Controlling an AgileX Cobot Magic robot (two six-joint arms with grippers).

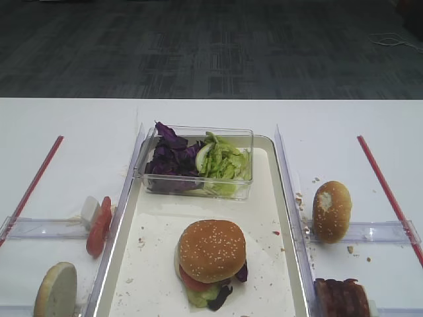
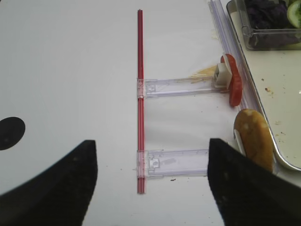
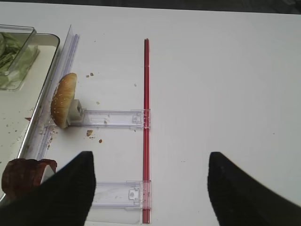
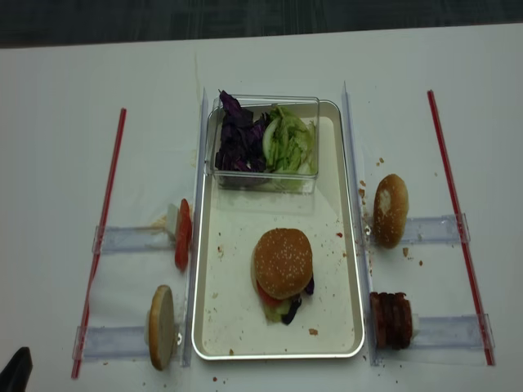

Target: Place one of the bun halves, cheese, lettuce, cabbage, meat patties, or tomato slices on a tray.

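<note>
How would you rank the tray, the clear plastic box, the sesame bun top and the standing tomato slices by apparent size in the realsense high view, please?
1. tray
2. clear plastic box
3. sesame bun top
4. tomato slices, seen edge-on, so their full face is hidden.

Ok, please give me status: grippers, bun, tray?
Both grippers open, holding nothing, right gripper and left gripper over bare table. Sesame bun sits on stacked fillings on the tray. Nothing in the way.

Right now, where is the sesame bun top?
In the high view, the sesame bun top sits on the tray, capping the stacked fillings, nearer the camera than the clear box.
</note>
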